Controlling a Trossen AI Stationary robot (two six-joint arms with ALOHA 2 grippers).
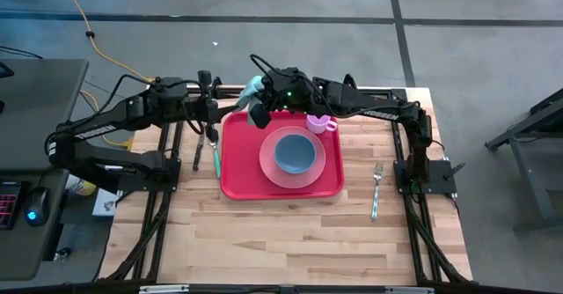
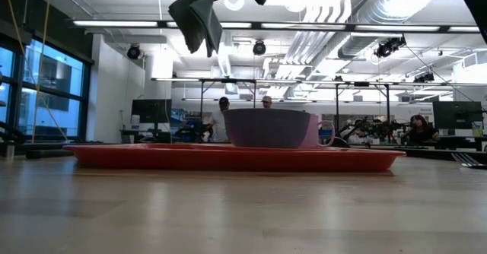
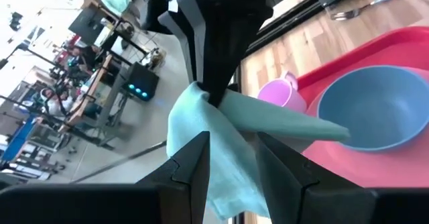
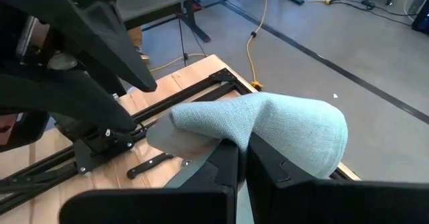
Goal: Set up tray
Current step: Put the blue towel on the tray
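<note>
A light teal cloth (image 1: 252, 87) hangs in the air over the far left corner of the red tray (image 1: 237, 184). My right gripper (image 4: 242, 153) reaches in from the table's right and is shut on it. My left gripper (image 3: 234, 163) comes from the left and is open, with one finger on either side of the hanging cloth (image 3: 201, 127). On the tray stand a pink plate (image 1: 268, 164), a blue bowl (image 1: 295, 153) on that plate, and a pink cup (image 1: 319, 123) at the far edge. My right gripper pinches a bunched fold of the cloth (image 4: 231, 138) between its two shut fingers. The cloth is lifted clear; one part bulges beyond the fingertips (image 4: 295, 127), and another hangs slack below them (image 3: 221, 184). Whether my left gripper's fingers (image 3: 194, 163) touch the cloth, I cannot tell.
A knife (image 1: 198, 150) and a teal-handled utensil (image 1: 216, 160) lie on the table just left of the tray. A fork (image 1: 376, 188) lies to its right. Bare wood stretches along the near side. People and desks show in the room behind.
</note>
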